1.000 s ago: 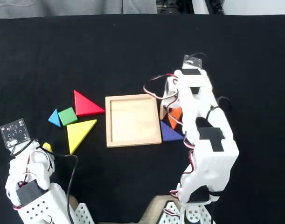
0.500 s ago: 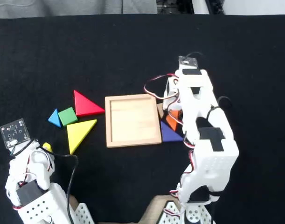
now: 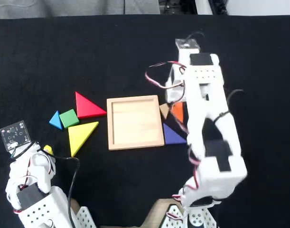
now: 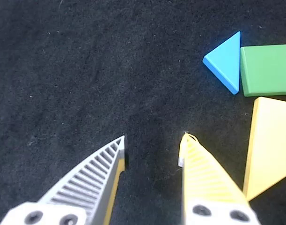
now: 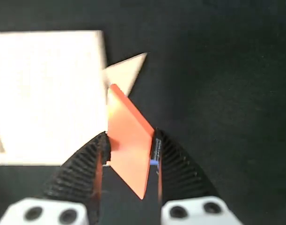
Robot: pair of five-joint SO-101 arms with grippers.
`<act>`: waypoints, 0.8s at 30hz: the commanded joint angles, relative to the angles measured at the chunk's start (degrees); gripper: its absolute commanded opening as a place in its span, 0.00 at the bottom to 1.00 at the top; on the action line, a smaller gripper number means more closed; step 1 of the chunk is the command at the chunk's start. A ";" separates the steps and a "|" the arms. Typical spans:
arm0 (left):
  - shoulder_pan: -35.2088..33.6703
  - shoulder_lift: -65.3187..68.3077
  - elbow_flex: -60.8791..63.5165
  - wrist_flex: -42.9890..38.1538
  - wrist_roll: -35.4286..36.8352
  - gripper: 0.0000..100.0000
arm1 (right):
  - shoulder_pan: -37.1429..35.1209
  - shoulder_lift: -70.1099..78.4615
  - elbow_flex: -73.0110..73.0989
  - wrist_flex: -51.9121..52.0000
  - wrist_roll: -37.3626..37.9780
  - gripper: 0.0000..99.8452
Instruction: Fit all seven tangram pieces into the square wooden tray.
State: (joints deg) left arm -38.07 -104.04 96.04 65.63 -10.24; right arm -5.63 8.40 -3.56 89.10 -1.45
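jaws of the right arm are closed on the orange parallelogram [image 5: 128,150], with one black jaw pressed on each of two opposite edges. the piece lies face up between them, a little tilted, and its far corner reaches out past the jaw tips. in the high view this piece is just beside the right side of the square wooden tray [image 3: 110,123], near the tray's far right corner. i cannot tell whether it touches the tabletop [image 3: 64,57]. a pale tan triangle [image 3: 164,110] lies between the orange piece and the tray's rim, close to both. a purple triangle [image 3: 172,134] lies against the same side of the tray, nearer to the robot.

jaws of the left arm are open, with a clear gap between the grey one and the yellow one, and they hold nothing. they hang over bare black cloth at the left near corner of the tabletop. the yellow jaw is just beside a short edge of the big yellow triangle [image 4: 269,145] but apart from it.

left of the tray lie the other pieces: a red triangle [image 3: 88,106] with its point near the tray's rim, a green square [image 4: 267,70] and a small blue triangle [image 4: 225,61] side by side, and the yellow triangle below them. all seven pieces are outside the tray.
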 commanded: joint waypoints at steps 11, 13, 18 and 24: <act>0.48 -0.18 0.40 0.09 0.00 0.20 | -16.26 -6.29 20.70 -17.23 -0.26 0.03; 0.48 -0.18 0.40 0.09 0.00 0.20 | -15.38 -5.93 20.97 -17.85 -2.90 0.03; 0.48 -0.18 0.40 0.09 0.00 0.20 | -14.86 -5.85 21.23 -17.93 -4.84 0.03; 0.48 -0.18 0.40 0.09 0.00 0.20 | -14.59 -5.76 22.81 -18.55 -4.84 0.03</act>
State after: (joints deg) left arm -38.07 -104.04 96.04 65.63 -10.24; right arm -20.84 3.21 18.59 72.04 -5.76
